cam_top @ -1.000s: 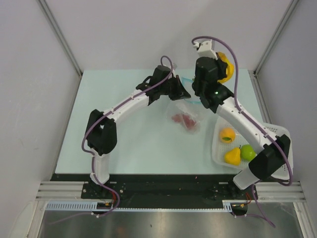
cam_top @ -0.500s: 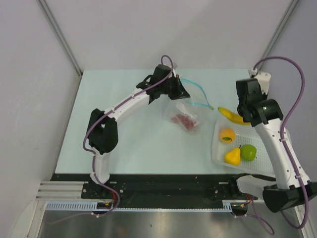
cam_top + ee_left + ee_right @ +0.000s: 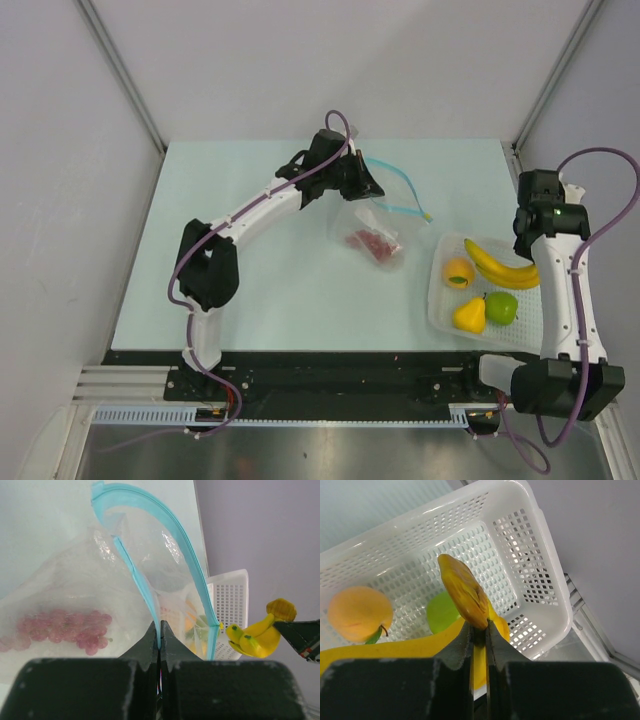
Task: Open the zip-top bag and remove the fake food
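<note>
Pale mint laminate covers the table [image 3: 250, 290], with grey panels on three sides. From its base at the near left edge, the white, black-jointed left arm [image 3: 255, 208] reaches away and to the right across the surface. Its tool [image 3: 159, 630] is clenched on one lip of the small clear, crinkly plastic zip-top bag [image 3: 372, 232]. In the left wrist view the two dark fingers [image 3: 147, 647] meet with the blue-teal zip strip [image 3: 150, 540] pinched between them. The bag's mouth stands open: the free lip of the strip bows away from the held one in a wide loop. The pouch sags from the grip down onto the table near its middle, and low inside it lies a glossy red berry cluster [image 3: 372, 243].

Just right of the bag, a white perforated plastic basket [image 3: 437, 305] sits on the near right part of the table. At its left end is a glossy orange with a green leaf [image 3: 459, 272]. Nearer the arms' bases lies a yellow plastic pear [image 3: 469, 315], with a green plastic apple [image 3: 502, 308] just beside it on the right. A curved yellow plastic banana [image 3: 500, 265] stretches over the far half of the basket, from beside the orange toward the right rim — and the right tool [image 3: 479, 630] grips it at that right end. In the right wrist view its fingers are closed on the banana, with the basket floor, the orange and the apple below. Whether the banana touches the basket floor cannot be told.
</note>
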You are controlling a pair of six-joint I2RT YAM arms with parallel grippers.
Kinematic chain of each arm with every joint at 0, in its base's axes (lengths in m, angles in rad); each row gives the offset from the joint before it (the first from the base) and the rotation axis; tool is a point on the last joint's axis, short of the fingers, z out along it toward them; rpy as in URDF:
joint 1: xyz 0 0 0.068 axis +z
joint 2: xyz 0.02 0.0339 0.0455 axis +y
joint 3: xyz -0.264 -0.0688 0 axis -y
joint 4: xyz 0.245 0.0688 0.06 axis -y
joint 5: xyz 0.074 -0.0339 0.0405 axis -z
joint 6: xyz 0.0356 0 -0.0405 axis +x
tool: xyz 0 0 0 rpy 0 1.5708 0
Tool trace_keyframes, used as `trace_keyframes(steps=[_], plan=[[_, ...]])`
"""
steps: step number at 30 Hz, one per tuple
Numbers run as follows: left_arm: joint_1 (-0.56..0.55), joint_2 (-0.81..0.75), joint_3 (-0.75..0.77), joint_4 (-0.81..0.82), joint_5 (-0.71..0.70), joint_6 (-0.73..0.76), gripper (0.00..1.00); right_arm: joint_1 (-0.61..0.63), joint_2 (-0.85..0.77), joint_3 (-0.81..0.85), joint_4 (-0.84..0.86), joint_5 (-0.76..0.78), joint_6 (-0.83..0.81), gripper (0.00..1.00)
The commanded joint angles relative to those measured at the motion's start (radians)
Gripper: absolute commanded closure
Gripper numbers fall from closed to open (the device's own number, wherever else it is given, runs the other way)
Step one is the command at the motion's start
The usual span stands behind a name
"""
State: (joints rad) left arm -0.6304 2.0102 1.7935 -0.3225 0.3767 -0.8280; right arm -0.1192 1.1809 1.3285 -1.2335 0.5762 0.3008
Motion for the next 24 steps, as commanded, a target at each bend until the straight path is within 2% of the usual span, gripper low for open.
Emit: trace_keyframes(steps=[1,4,6,7,9,10,14,18,22,24], plan=[[0.006,-0.016,0.043,0.019,0.013,0.035,1.00,-0.007,0.037,-0.011,0.031,0.050,-0.005,1.00],[0.006,-0.019,0.040,0.019,0.017,0.041,1.00,0.001,0.052,-0.017,0.042,0.142,-0.020,1.00],[0.006,-0.016,0.040,0.023,0.028,0.040,1.00,0.000,0.074,-0.017,0.045,0.163,-0.023,0.94],[0.006,-0.013,0.040,0.025,0.031,0.040,1.00,-0.002,0.080,-0.018,0.046,0.172,-0.025,0.81],[0.006,-0.013,0.040,0.028,0.039,0.036,1.00,-0.002,0.086,-0.018,0.048,0.186,-0.029,0.75],[0.005,-0.011,0.043,0.031,0.039,0.036,1.00,-0.002,0.086,-0.018,0.048,0.185,-0.031,0.63],[0.005,-0.010,0.047,0.037,0.051,0.032,1.00,0.001,0.076,-0.018,0.054,0.175,-0.048,0.37],[0.003,-0.013,0.053,0.040,0.059,0.026,1.00,0.036,0.053,0.000,0.045,0.116,-0.043,0.32],[0.003,-0.013,0.058,0.048,0.065,0.023,1.00,0.114,0.042,0.035,0.066,0.028,-0.026,0.32],[0.000,-0.013,0.058,0.048,0.067,0.021,1.00,0.191,0.057,0.084,0.089,-0.022,-0.011,0.32]])
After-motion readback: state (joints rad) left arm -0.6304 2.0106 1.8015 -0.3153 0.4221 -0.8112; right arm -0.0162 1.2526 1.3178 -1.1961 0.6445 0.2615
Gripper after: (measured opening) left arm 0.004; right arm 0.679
